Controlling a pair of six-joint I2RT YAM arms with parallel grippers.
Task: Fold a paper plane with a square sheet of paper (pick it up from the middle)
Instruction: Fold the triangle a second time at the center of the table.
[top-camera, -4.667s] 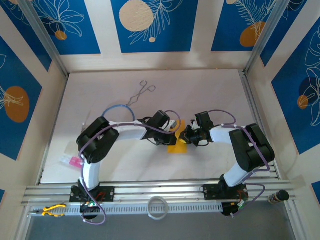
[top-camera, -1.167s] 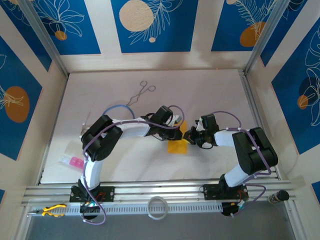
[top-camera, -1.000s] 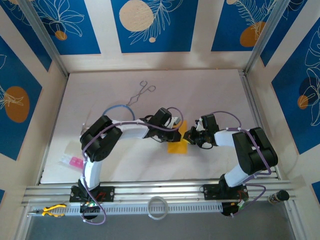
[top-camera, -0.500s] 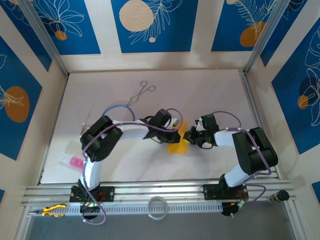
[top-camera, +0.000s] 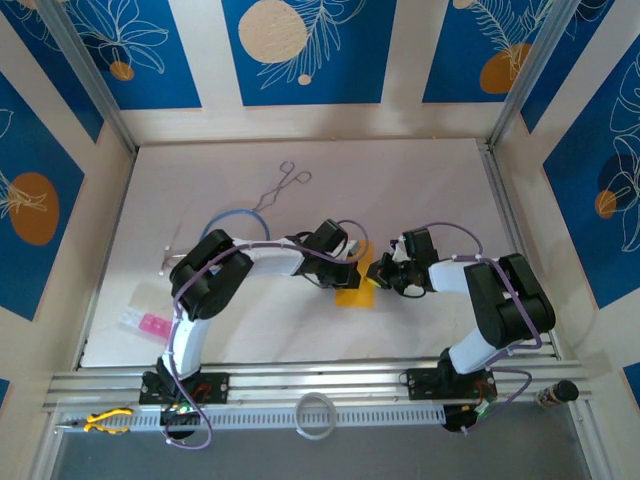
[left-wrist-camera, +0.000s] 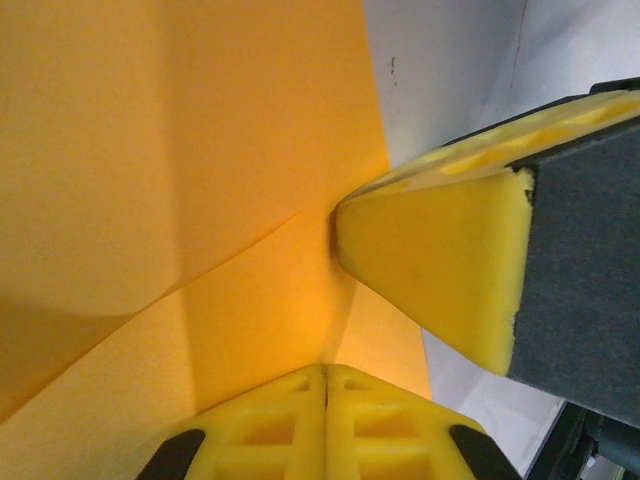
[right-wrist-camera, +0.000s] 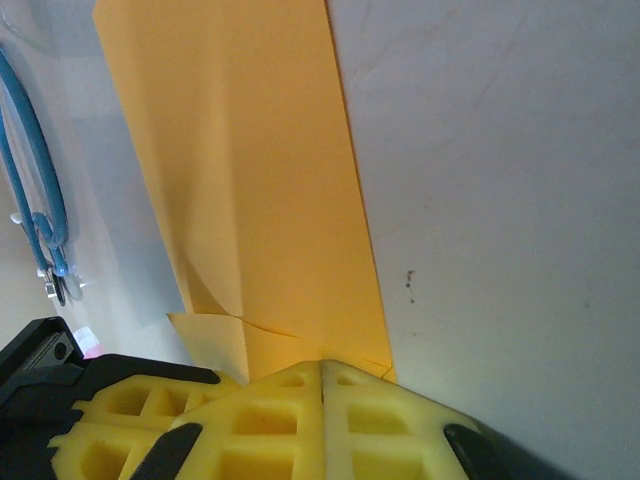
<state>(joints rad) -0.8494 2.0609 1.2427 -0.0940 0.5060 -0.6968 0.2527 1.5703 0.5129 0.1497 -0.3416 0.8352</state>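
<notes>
Around the work lie a few loose things. A pair of thin metal forceps (top-camera: 283, 185) sits toward the far edge of the worktop (top-camera: 440, 190), left of the middle. A loop of blue cable (top-camera: 232, 214) lies nearer, just beyond the left arm's elbow. A small pink slip (top-camera: 151, 324) rests close to the near-left corner. Off the worktop, on the rail along its near edge, are yellow-handled pliers (top-camera: 104, 421) at the left, a white ring (top-camera: 315, 415) in the middle and a dark cylinder (top-camera: 556, 393) at the right end. The orange-yellow sheet of paper (top-camera: 353, 293) lies flat near the middle of the worktop, a little toward the near edge. It is partly folded, with a long straight edge and a diagonal crease. From above, both tools reach in from either side and cover its middle part, so its far and near parts show. The left tool (top-camera: 357, 271) has its yellow pads pressed together with no gap, their tips down on the paper. The right tool (top-camera: 379, 275) is likewise closed, its tips meeting the sheet's edge. Whether either one nips a layer of paper between its pads cannot be told. In the left wrist view one finger of the right tool lies across the sheet's right edge, just beside the left tool's tips. The two tools are very close and may be touching.
</notes>
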